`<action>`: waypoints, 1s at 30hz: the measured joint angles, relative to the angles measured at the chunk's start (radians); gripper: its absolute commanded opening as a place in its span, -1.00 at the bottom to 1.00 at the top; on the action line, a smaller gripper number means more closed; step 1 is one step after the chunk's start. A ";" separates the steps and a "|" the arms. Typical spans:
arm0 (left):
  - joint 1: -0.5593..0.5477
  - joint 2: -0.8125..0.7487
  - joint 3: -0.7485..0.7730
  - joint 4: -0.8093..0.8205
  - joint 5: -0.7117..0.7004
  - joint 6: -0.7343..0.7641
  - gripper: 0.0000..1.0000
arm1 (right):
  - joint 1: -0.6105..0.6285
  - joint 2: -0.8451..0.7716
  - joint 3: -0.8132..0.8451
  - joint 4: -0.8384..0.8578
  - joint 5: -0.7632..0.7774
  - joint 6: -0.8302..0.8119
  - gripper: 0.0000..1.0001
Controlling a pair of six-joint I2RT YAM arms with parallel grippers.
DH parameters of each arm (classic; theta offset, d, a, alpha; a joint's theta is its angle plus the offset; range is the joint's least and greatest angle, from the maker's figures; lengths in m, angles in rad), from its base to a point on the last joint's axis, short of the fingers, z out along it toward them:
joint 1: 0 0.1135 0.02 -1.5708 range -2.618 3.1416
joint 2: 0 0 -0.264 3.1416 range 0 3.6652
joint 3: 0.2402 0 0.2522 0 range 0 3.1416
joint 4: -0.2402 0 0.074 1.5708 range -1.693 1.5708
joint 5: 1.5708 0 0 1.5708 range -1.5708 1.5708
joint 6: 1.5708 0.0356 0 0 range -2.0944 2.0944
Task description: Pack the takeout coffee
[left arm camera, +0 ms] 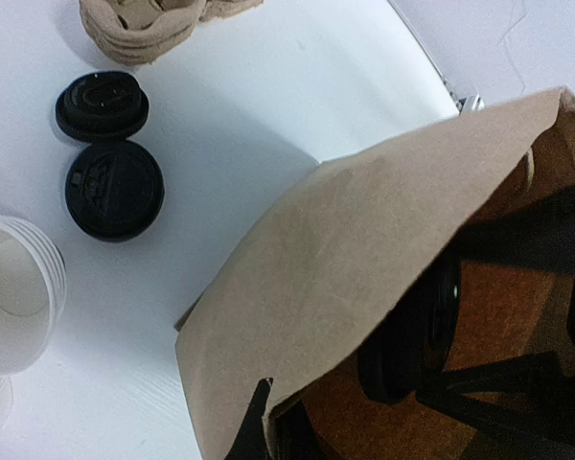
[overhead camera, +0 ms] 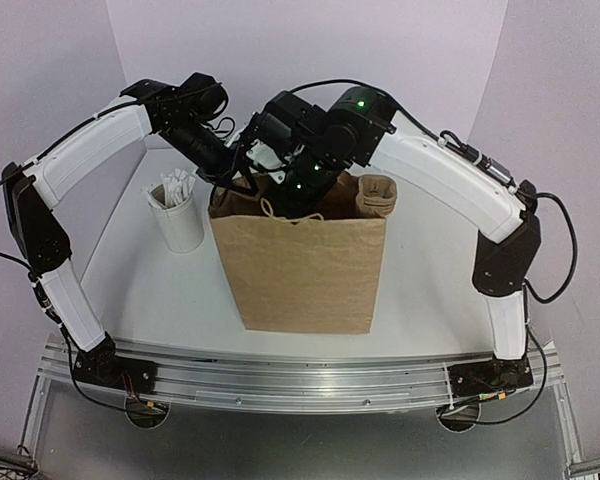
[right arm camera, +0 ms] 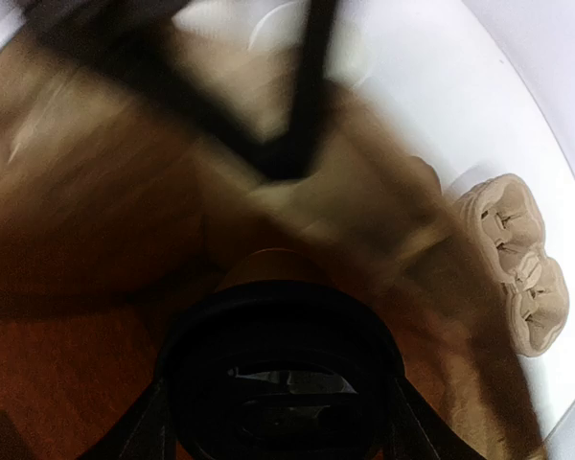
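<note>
The takeout coffee, a brown cup (right arm camera: 273, 264) with a black lid (right arm camera: 278, 374), hangs inside the open brown paper bag (overhead camera: 305, 265). My right gripper (right arm camera: 280, 412) is shut on it just under the lid, one finger on each side. In the top view the right gripper (overhead camera: 302, 192) reaches down into the bag's mouth and the cup is hidden. The left wrist view shows the lid (left arm camera: 412, 335) inside the bag. My left gripper (left arm camera: 268, 422) is shut on the bag's back left rim (left arm camera: 364, 249), also seen in the top view (overhead camera: 235, 185).
A white cup of wrapped straws (overhead camera: 177, 215) stands left of the bag. A stack of pulp cup carriers (overhead camera: 375, 195) is behind its right corner. Two loose black lids (left arm camera: 115, 190) and stacked white cups (left arm camera: 14, 292) lie behind the bag.
</note>
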 measured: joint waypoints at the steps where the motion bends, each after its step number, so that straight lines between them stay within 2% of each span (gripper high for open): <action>1: 0.000 0.000 0.000 0.011 -0.002 0.000 -1.00 | 0.009 -0.019 -0.034 0.007 -0.002 -0.026 -0.52; 7: -0.003 0.000 0.012 0.034 -0.009 0.015 -1.00 | 0.101 -0.133 -0.226 0.057 -0.028 -0.134 -0.51; 18: -0.056 0.007 0.050 0.029 0.058 0.034 -1.00 | 0.112 -0.086 -0.174 0.086 -0.068 -0.220 -0.55; 30: -0.070 0.007 0.058 0.006 0.124 0.086 -1.00 | 0.073 -0.069 -0.235 0.091 -0.075 -0.205 -0.63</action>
